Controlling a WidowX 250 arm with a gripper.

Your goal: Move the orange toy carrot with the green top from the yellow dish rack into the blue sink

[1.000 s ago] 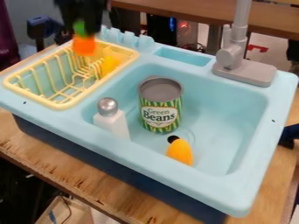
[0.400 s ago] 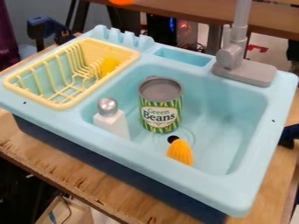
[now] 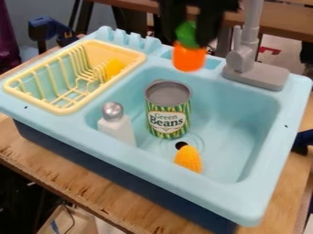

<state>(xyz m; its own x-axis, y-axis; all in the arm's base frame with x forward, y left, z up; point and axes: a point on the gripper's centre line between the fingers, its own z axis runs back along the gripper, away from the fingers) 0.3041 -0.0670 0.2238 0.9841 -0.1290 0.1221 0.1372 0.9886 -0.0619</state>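
Orange-green toy (image 3: 189,57) now nearer faucet (image 3: 243,59), between 2 jaws of gripper (image 3: 191,34)

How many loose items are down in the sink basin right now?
3: the striped can towards the middle, the white bottle with a silver top at the left, and the orange-yellow corn by the drain. Something small may be hidden behind the can.

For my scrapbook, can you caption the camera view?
Fingers hold an orange and green toy above the blue sink.
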